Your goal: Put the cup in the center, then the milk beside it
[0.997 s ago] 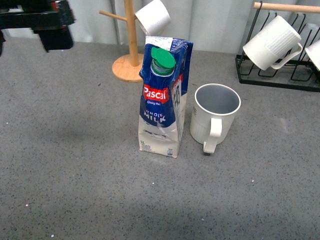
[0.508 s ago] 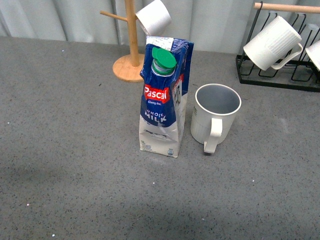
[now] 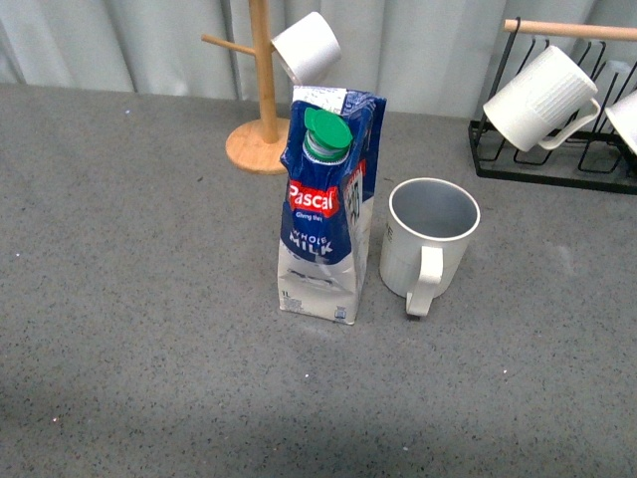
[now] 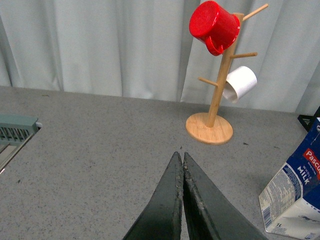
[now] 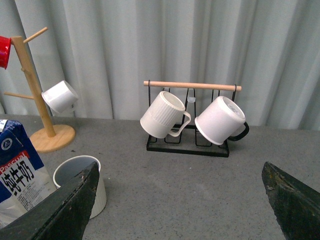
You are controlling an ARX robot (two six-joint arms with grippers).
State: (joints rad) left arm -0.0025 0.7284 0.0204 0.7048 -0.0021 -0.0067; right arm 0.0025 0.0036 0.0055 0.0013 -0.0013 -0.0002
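The cup (image 3: pixel 426 244), a smooth white mug with a grey inside, stands upright in the middle of the grey table with its handle toward the camera. The milk (image 3: pixel 324 207), a blue-and-white Pascal carton with a green cap, stands upright close on its left, a small gap between them. Neither gripper shows in the front view. My left gripper (image 4: pixel 181 159) is shut and empty, hanging over bare table with the milk (image 4: pixel 296 192) off to one side. My right gripper (image 5: pixel 181 185) is wide open and empty, with the cup (image 5: pixel 82 182) and the milk (image 5: pixel 20 170) beside one finger.
A wooden mug tree (image 3: pixel 261 110) with a small white cup (image 3: pixel 306 46) stands behind the milk; a red cup (image 4: pixel 212 26) hangs on top of it. A black rack (image 3: pixel 557 149) with a ribbed white mug (image 3: pixel 542 96) stands at the back right. A grey-green object (image 4: pixel 15 131) lies at the table's left.
One second ago a dark arm showed at the front view's top left; it has left the view. The camera view has shifted slightly. The cup and milk have not moved.
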